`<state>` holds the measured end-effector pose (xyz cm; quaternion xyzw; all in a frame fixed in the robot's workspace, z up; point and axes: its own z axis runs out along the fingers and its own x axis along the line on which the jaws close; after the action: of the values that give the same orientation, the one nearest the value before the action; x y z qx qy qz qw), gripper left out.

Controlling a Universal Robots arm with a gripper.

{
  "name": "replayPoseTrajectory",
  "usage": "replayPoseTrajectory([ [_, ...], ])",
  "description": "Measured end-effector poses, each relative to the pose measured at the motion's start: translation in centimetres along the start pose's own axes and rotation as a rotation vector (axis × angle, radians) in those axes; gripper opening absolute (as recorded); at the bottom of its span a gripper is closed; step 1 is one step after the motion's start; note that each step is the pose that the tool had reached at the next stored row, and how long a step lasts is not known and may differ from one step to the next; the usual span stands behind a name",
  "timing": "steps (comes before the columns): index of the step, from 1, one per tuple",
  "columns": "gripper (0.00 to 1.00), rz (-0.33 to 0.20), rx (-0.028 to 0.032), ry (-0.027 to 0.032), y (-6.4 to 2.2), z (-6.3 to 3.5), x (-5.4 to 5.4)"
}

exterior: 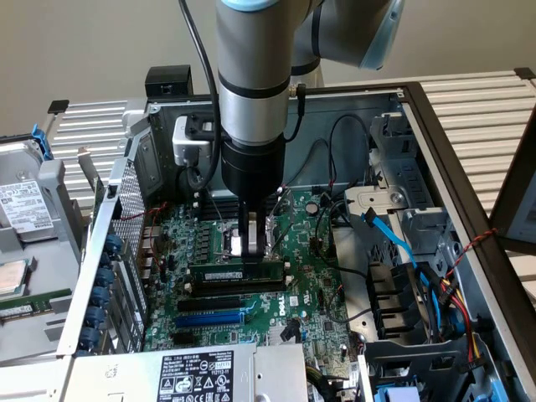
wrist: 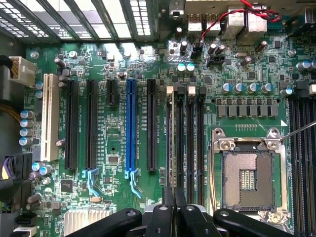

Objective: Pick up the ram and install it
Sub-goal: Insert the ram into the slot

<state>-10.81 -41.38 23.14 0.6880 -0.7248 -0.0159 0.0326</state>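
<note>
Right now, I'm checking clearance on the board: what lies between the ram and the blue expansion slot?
One black expansion slot, running parallel to both. The exterior view shows it between the ram and the blue slot.

Green motherboard (wrist: 113, 143), blue expansion slot (wrist: 131, 126), bare CPU socket (wrist: 247, 180), hand (wrist: 174, 193) pinching edge-on ram (wrist: 173, 143) over black memory slots (wrist: 190, 138)

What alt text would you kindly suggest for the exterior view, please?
A robot arm's gripper grips the ram by its top edge, holding it on edge at the green motherboard inside an open computer case. A blue expansion slot lies nearby.
</note>
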Motion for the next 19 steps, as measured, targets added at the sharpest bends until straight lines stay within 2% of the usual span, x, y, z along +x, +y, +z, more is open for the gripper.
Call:
replayPoseTrajectory([
  [12,0.12,-0.004,0.0007,0.0004,0.02,-0.01,0.12],
  [15,0.12,-0.004,0.0039,0.0002,0.07,-0.03,0.11],
  [19,0.12,-0.004,0.0114,0.0003,0.08,-0.05,0.11],
])
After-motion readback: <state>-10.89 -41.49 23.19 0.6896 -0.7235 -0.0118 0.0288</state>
